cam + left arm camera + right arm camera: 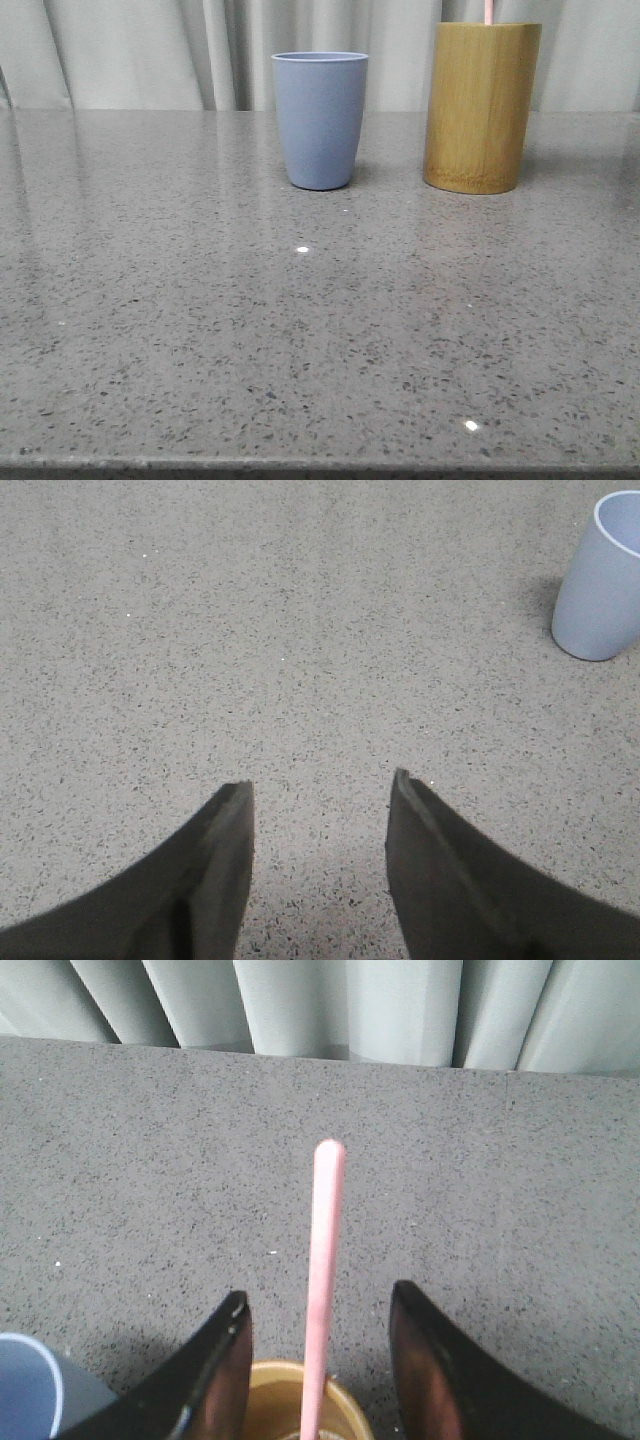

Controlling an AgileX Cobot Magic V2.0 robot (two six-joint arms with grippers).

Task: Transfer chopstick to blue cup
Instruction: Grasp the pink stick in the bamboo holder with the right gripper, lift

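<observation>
The grey-blue cup (320,120) stands upright on the speckled table, with the taller bamboo cylinder (481,107) to its right. A pale pink chopstick (488,11) pokes out of the cylinder's top. In the right wrist view the chopstick (323,1280) rises from the bamboo cylinder (300,1400) between the fingers of my right gripper (318,1298), which is open and not touching it. The blue cup's rim (30,1385) shows beside one finger. My left gripper (322,783) is open over bare table, with the blue cup (600,580) off to one side. Neither gripper appears in the front view.
Pale curtains (150,50) hang behind the table's far edge. The table's front edge (320,465) runs along the bottom of the front view.
</observation>
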